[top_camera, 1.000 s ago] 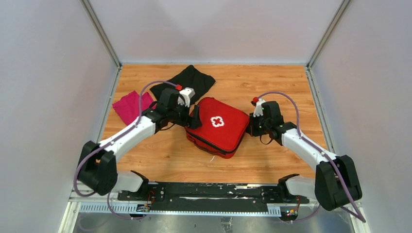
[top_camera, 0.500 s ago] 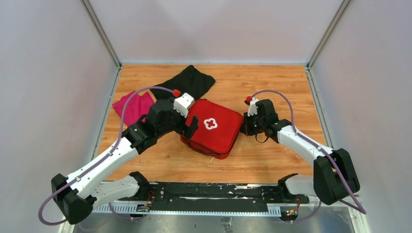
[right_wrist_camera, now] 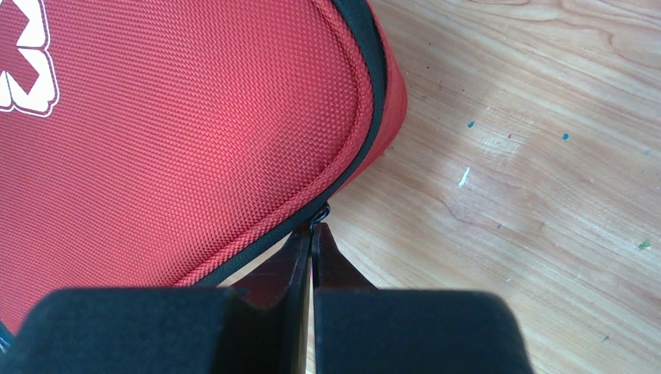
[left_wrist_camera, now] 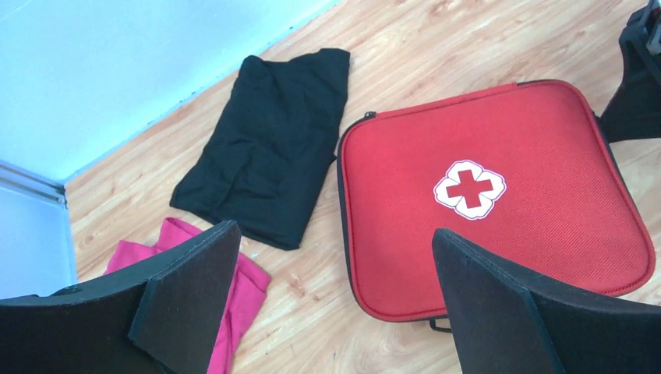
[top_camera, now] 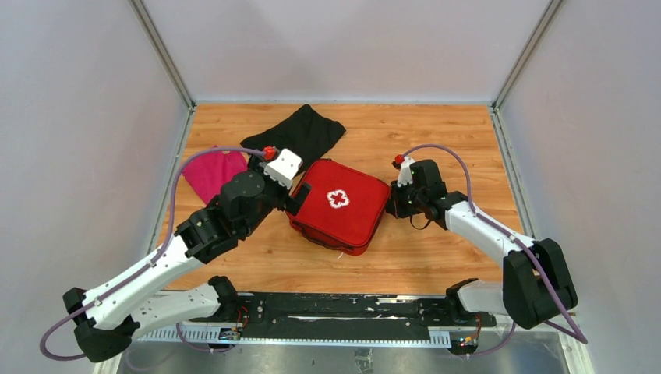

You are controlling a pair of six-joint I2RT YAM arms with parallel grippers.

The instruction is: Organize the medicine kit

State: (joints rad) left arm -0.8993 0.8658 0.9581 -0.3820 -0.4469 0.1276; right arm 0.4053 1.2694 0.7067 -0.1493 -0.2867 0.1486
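we look down on a wooden table [top_camera: 436,140] enclosed by pale walls, with two white and black robot arms reaching in from the near edge. the medicine kit [top_camera: 339,204], a red soft case with rounded corners, lies flat near the middle of the table, between the two arms. it is turned so that one corner points toward the arms. its lid is closed, and the red cross on a white emblem [top_camera: 337,199] on it faces up.

the left gripper [top_camera: 299,196] is at the kit's left side, with its fingers spread wide and nothing between them. in its wrist view, the kit's left edge and bare wood show in the gap between the two dark fingers [left_wrist_camera: 195,288], well below them.

the right gripper [top_camera: 394,204] is at the kit's right corner, low to the table. its fingers are pressed together, and their tips meet the black zipper band [right_wrist_camera: 366,93] that runs round the case. we cannot tell whether a zipper tab is caught between them.

a folded black cloth [top_camera: 300,132] lies just beyond the kit's far left side. a magenta cloth [top_camera: 209,173] lies left of that, near the left wall, partly hidden by the left arm.
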